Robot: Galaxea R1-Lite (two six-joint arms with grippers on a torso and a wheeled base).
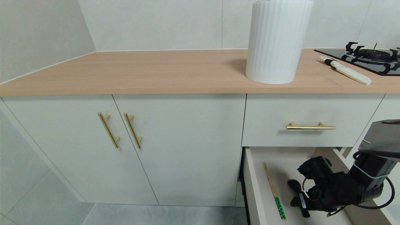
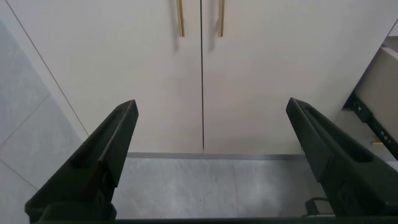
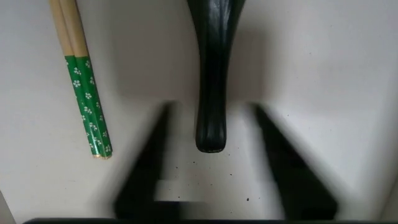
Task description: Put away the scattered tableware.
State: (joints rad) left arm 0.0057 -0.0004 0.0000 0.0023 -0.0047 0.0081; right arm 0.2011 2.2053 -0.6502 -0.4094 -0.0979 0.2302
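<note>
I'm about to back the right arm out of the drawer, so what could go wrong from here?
1. The right pincer sits open astride the black utensil handle; a crooked retreat could catch and drag it.
2. The chopsticks lie close beside it on the drawer floor; a sideways swing may knock them askew.
3. The arm reaches down into the open drawer and could bump its side wall.

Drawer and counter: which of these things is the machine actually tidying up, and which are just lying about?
Part of the job: chopsticks and black utensil lying in the open drawer; right claw, open, either side of the utensil's handle; probably the white knife on the counter.
Just lying about: white ribbed container, stove burner, cupboard doors.
</note>
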